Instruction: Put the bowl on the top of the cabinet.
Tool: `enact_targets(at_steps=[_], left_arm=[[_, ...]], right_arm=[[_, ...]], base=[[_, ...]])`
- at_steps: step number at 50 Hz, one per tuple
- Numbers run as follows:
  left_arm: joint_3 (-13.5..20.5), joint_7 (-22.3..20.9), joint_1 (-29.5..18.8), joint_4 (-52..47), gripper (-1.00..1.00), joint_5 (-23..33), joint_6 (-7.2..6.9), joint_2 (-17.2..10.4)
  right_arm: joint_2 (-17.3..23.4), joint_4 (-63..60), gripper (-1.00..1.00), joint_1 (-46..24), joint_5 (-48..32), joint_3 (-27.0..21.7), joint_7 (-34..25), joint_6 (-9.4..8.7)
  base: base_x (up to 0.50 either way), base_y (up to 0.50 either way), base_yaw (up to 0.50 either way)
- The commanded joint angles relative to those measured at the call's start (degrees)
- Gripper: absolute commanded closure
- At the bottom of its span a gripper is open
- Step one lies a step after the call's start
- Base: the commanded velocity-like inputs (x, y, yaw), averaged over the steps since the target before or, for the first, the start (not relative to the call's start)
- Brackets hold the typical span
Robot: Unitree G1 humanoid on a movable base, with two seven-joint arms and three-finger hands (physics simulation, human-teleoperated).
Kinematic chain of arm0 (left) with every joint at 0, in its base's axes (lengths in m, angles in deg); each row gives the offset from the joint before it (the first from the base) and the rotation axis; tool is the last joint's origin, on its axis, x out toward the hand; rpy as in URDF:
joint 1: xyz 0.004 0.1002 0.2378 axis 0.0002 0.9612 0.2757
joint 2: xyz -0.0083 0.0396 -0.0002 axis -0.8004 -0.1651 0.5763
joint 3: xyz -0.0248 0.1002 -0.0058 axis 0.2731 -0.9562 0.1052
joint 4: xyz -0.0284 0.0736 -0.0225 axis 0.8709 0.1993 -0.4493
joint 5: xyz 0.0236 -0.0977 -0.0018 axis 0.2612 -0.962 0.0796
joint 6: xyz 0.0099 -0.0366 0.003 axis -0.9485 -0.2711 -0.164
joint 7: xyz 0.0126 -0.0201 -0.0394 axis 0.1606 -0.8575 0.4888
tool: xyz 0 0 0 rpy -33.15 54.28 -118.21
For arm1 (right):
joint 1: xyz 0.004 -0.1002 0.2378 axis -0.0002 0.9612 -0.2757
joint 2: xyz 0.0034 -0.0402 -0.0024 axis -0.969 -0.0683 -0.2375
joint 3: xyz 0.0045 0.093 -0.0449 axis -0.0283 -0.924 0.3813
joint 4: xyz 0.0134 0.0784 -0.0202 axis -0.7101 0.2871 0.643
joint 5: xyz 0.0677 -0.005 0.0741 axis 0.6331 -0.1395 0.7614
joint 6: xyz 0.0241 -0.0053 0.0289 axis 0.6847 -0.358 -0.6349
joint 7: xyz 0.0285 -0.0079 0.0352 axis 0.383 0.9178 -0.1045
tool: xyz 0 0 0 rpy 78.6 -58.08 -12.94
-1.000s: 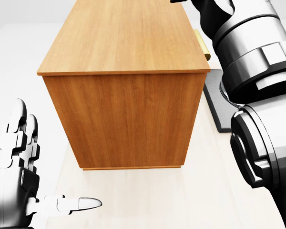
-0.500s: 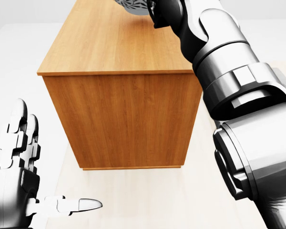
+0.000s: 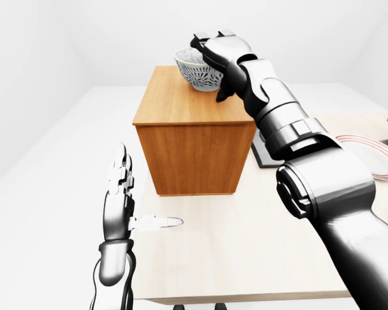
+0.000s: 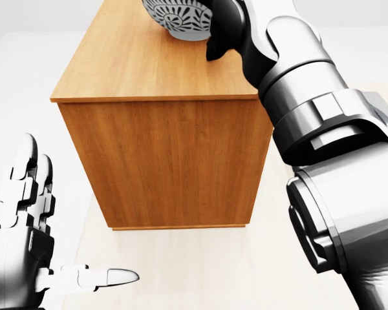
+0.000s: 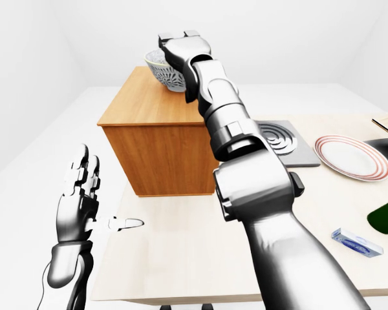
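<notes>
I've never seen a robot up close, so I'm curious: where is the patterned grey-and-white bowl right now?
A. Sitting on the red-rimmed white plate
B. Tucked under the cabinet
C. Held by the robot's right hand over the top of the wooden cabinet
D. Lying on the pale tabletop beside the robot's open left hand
C: the right hand has its fingers round the patterned grey-and-white bowl above the top of the brown wooden cabinet.

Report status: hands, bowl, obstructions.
Right hand shut on bowl, over the cabinet top. Left hand open, idle above table. Cabinet top bare below bowl; contact unclear.
</notes>
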Motion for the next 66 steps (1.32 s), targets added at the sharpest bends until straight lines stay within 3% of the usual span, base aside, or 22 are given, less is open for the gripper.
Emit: enact_targets(at_steps=[1,11,36,66], left_arm=[[0.19,0.09,-0.22,0.16,-1.0,-0.06,0.0,0.02],[0.11,0.07,-0.09,-0.19,-1.0,-0.03,0.0,0.01],[-0.07,-0.18,0.25,0.36,-1.0,0.01,0.0,-0.05],[0.21,0.13,-0.55,0.8,-1.0,0.05,0.0,0.06]], right_arm=[[-0.01,0.03,-1.0,0.12,-0.51,0.09,-0.74,0.01],[1.0,0.04,-1.0,-2.94,-0.18,-0.44,-2.75,0.01],[8.7,1.54,-1.0,-15.76,-0.44,-2.55,-7.85,0.01],[23.39,3.1,-1.0,-24.83,-5.49,-5.45,-11.54,0.01]], base=[[0.0,0.0,0.0],[0.0,0.0,0.0],[0.0,0.0,0.0],[0.0,0.0,0.0]])
